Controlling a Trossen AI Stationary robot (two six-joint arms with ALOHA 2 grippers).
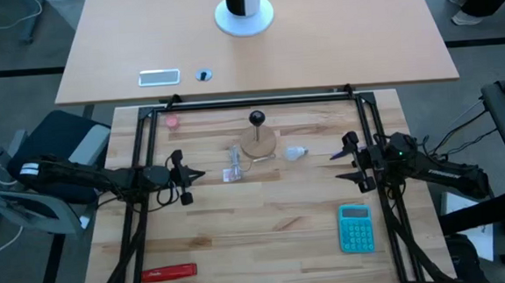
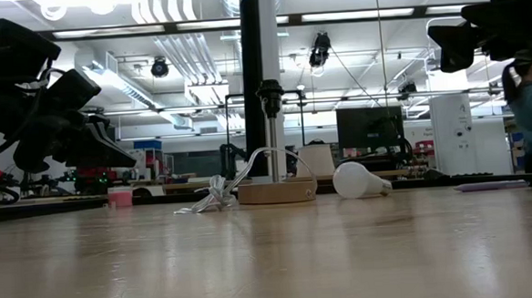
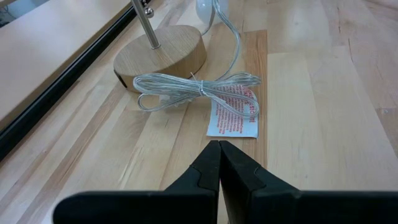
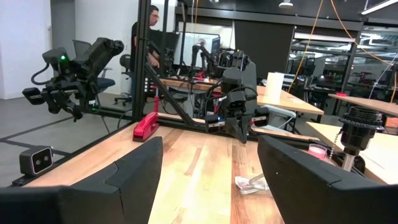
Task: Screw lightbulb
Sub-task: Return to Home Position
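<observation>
The small white lightbulb lies on its side on the wooden table, just right of the lamp's round wooden disc stand. It also shows in the low view. The stand's upright post carries a black socket. A bundled clear cord with a paper label lies left of the stand. My left gripper is shut and empty, pointing at the cord from the left. My right gripper is open and empty, to the right of the bulb.
A teal calculator lies near the right front of the table. A red stapler lies at the front left, and a small pink item at the far left. A black frame edges the table. A person stands in the room beyond.
</observation>
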